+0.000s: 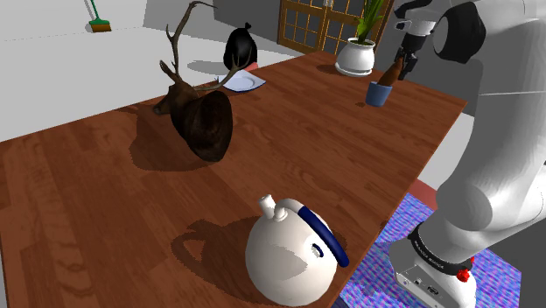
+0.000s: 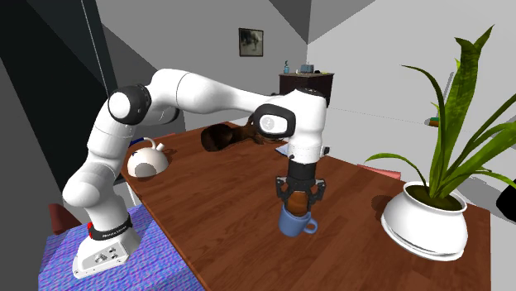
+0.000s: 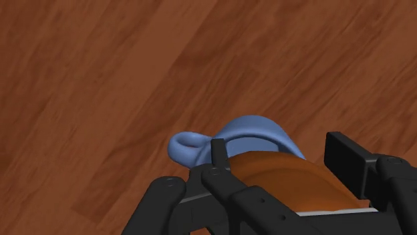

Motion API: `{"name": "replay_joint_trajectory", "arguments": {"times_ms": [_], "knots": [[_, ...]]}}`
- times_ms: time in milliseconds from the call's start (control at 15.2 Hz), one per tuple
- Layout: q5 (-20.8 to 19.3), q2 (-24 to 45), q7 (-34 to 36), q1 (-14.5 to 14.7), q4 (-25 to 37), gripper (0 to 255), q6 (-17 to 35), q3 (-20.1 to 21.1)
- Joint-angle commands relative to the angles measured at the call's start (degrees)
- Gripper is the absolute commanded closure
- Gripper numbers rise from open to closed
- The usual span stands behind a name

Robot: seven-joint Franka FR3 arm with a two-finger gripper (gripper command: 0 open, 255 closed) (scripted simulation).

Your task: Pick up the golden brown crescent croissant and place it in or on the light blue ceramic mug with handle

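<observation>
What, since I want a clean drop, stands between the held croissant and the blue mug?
Nothing visible does. The gripper clasps the croissant directly over the mug; the white plant pot stands well aside.

Most of the blue mug [image 3: 250, 130] is covered in the wrist view by the brown croissant [image 3: 287, 177], whose ends are masked by the black fingers [image 3: 347, 157] clasping it. In the shoulder view, the white teapot [image 1: 289, 258] is whole just above the lower edge, and the leaves of the potted plant [image 1: 357, 54] are cut off at the top. The framed picture [image 2: 250, 41], upper centre of the second exterior view, is too small to be read.
</observation>
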Motion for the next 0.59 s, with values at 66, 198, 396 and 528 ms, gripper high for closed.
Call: {"name": "replay_joint_trajectory", "arguments": {"times_ms": [66,198,396,528], "knots": [[0.37,1.44,-0.02,0.11,-0.29,255,-0.43,0.65],[0.44,1.54,-0.10,0.10,-0.55,0,-0.09,0.66],[0.52,1.46,-0.49,0.06,-1.67,0,0.92,0.64],[0.39,1.44,-0.03,0.13,-0.29,0,-0.43,0.62]]}}
